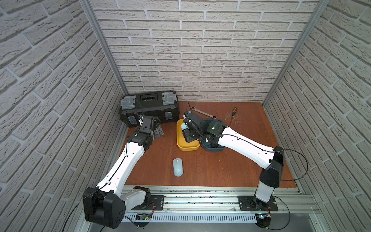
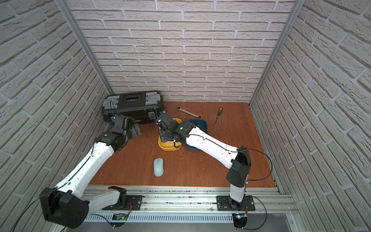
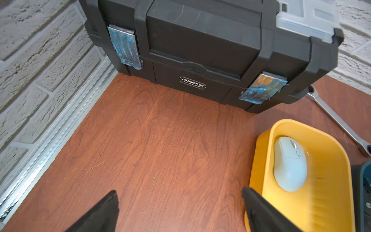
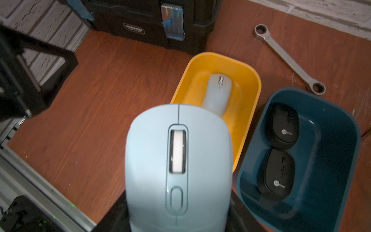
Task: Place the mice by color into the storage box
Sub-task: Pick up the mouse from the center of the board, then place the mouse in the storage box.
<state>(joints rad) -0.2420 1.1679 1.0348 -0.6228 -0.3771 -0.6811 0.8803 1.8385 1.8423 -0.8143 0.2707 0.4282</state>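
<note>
Plastic, pale blue | pinching held mouse [image 4: 176,164] in right gripper [image 1: 186,129] above yellow bin [image 4: 259,86], bench [image 1: 230,170] middle toward back edge | holding left gripper [image 3: 178,200] spread, empty | judging shell light, rigid, slick; favouring side flanks | noting loose mouse [image 1: 178,167] near front edge.

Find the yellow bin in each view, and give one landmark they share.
Top view: yellow bin mid-table, left of the blue bin.
Top view: same spot, mid-table.
Left wrist: yellow bin near the black toolbox, one pale mouse inside.
Right wrist: beside the blue bin, behind the held mouse.
Shared landmark: black toolbox, just behind the bin.
</note>
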